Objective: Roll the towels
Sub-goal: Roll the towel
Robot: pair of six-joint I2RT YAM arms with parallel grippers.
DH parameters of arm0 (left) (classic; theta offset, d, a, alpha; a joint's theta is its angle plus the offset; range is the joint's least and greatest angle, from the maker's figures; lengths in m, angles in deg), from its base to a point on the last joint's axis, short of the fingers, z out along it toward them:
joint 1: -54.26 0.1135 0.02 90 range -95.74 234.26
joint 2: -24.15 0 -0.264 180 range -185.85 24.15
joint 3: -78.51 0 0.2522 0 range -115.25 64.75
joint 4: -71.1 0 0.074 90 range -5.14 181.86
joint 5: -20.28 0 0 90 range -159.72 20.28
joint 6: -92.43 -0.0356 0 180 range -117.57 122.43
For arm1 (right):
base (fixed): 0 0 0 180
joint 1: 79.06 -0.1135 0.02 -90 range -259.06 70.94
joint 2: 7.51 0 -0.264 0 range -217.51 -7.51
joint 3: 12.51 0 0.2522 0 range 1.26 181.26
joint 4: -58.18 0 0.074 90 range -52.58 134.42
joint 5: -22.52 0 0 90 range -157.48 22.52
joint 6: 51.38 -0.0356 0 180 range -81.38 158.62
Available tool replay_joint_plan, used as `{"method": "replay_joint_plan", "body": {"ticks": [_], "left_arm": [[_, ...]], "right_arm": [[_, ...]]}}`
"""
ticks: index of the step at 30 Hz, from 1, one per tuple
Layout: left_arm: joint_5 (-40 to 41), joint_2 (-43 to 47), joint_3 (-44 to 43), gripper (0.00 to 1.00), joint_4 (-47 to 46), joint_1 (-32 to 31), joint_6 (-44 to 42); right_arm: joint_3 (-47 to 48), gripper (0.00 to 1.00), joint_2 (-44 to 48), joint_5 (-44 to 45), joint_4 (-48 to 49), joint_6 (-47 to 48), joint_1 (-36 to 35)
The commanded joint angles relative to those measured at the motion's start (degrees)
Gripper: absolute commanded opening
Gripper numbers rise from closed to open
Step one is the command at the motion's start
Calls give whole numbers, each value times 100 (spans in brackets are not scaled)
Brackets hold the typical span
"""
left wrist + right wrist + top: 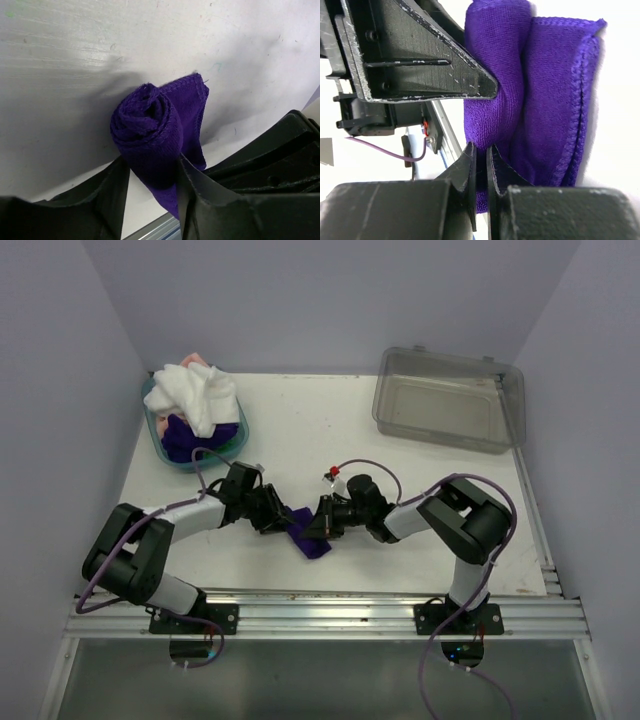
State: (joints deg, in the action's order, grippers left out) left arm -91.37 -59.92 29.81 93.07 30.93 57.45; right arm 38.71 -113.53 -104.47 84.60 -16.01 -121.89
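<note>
A dark purple towel [308, 537], rolled up with a loose flap, lies on the white table between my two grippers. In the left wrist view the roll [150, 130] shows its spiral end, and my left gripper [152, 160] presses it from both sides. My right gripper [481, 146] is shut, its tips pinching a thin fold at the edge of the same towel [540, 90]. In the top view the left gripper [275, 516] and right gripper [318, 523] face each other across it. White [195, 392], peach-pink [196, 361] and purple [180, 435] towels are heaped in the basket.
A teal basket [152, 418] stands at the back left. A clear grey bin [448, 398] rests at the back right. The table's metal front rail [330, 605] runs close in front of the towel. The left gripper's finger [420, 65] crosses the right wrist view.
</note>
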Motion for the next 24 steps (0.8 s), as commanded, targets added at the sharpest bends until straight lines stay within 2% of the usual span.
{"method": "replay_joint_plan", "body": {"ticks": [1,2,3,4,6,7,10,12,13,18,24], "left_arm": [[3,-118,-22,39,-311,-22,-62],[-6,-118,-22,32,-302,-22,-71],[-6,-92,-22,29,-293,-22,-53],[-6,-66,-22,26,-267,-22,-53],[3,4,-22,21,-206,-31,-53],[20,22,-39,20,-145,-22,-62],[20,66,-39,19,-100,-31,-71],[12,93,-22,18,-91,-31,-53],[29,110,-22,18,-83,-31,-27],[64,154,-48,18,-21,-40,0],[108,224,-57,18,49,-40,61]], "right_arm": [[60,1,221,-124,-147,180,-24],[113,7,405,-37,-447,338,-15],[235,14,519,190,-772,670,-24],[323,28,634,332,-1550,882,-41],[630,39,1089,987,-2362,1530,-103],[745,43,1240,1245,-3184,1752,-225],[1210,45,1592,2236,-4470,2429,-506],[1413,45,1724,2782,-4922,2850,-717],[1623,45,1820,3359,-5298,2983,-979],[2160,44,1769,4734,-6004,3599,-1745],[2626,44,1409,5412,-6321,3942,-2317]]}}
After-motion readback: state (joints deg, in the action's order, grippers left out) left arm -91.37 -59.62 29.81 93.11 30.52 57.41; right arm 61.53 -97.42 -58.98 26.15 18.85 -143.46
